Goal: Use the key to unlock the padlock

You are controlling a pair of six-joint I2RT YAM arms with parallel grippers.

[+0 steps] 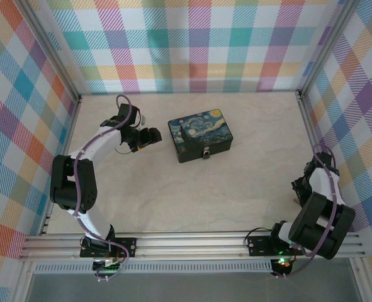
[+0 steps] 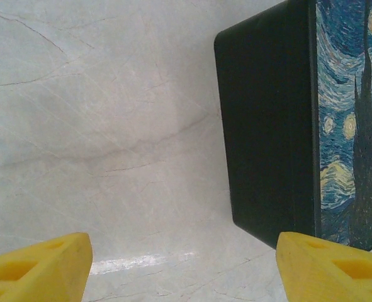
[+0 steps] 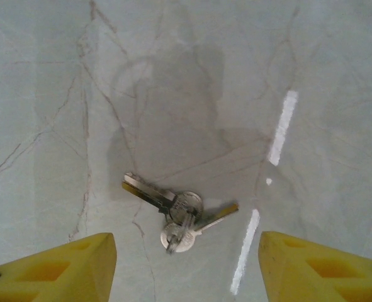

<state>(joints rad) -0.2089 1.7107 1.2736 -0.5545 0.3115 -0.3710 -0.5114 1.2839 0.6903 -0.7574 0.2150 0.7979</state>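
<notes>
Pale tabletop (image 3: 280, 69), right claw (image 3: 186, 251) open over key (image 3: 184, 206), seemingly untouched

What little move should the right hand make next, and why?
Probably lower the right gripper toward the keys until its fingers straddle them. The keys lie flat on the table, untouched, just ahead of the open fingers and roughly centred between them, so nothing is held yet.

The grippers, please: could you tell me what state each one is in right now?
Left gripper: open, empty, beside the box.
Right gripper: open, empty, above the key.
</notes>
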